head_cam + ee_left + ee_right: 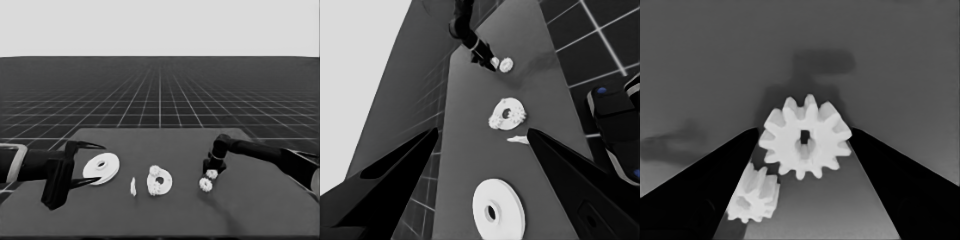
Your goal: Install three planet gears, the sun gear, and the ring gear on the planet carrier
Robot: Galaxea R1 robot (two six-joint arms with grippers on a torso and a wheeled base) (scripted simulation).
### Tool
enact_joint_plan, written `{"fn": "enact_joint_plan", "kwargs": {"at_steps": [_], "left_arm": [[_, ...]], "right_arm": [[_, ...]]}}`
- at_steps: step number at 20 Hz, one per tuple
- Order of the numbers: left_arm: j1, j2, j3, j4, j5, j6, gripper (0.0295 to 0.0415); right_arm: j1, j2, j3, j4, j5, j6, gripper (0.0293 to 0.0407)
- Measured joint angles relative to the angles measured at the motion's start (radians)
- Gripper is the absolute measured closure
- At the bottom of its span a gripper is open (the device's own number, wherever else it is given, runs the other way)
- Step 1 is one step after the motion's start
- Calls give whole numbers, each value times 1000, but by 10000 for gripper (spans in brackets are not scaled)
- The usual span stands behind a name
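Note:
The smaller round part, the planet carrier (166, 180), lies mid-table with two small gears (155, 171) resting on it. To its right my right gripper (212, 170) reaches down and is shut on a planet gear (805, 137), one fingertip against each side of its teeth. Another gear (752, 195) lies on the table right beside it. The gears look alike, so I cannot tell which is the sun gear. The larger round part, the ring gear (101, 167), lies flat at the left, by the fingers of my waiting, open left gripper (92, 164).
A thin white piece (133, 186) lies between the two round parts. The table's near edge (160, 235) runs along the bottom of the head view. Dark machinery with blue lights (615, 125) shows past the table's edge in the left wrist view.

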Motion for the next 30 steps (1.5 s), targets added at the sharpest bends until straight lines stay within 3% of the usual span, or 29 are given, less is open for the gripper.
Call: {"fn": "enact_joint_plan", "kwargs": {"at_steps": [2, 10, 11, 13, 20, 21, 23, 30], "left_arm": [[0, 0, 0, 0, 0, 0, 326], [0, 0, 0, 0, 0, 0, 326], [0, 0, 0, 0, 0, 0, 326], [0, 0, 0, 0, 0, 0, 326], [0, 0, 0, 0, 0, 0, 326], [0, 0, 0, 0, 0, 0, 326], [0, 0, 0, 0, 0, 0, 326], [0, 0, 0, 0, 0, 0, 326]], "right_arm": [[0, 0, -1, 0, 0, 0, 386], [0, 0, -1, -1, 1, 0, 388], [59, -38, 86, 40, -60, 35, 387], [143, -62, 136, 92, -113, 53, 388], [183, -67, 146, 122, -138, 56, 388], [179, 15, 274, 88, -169, 325, 388], [173, 267, 266, 75, -200, 515, 388], [170, 414, 160, 74, -207, 548, 388]]}}
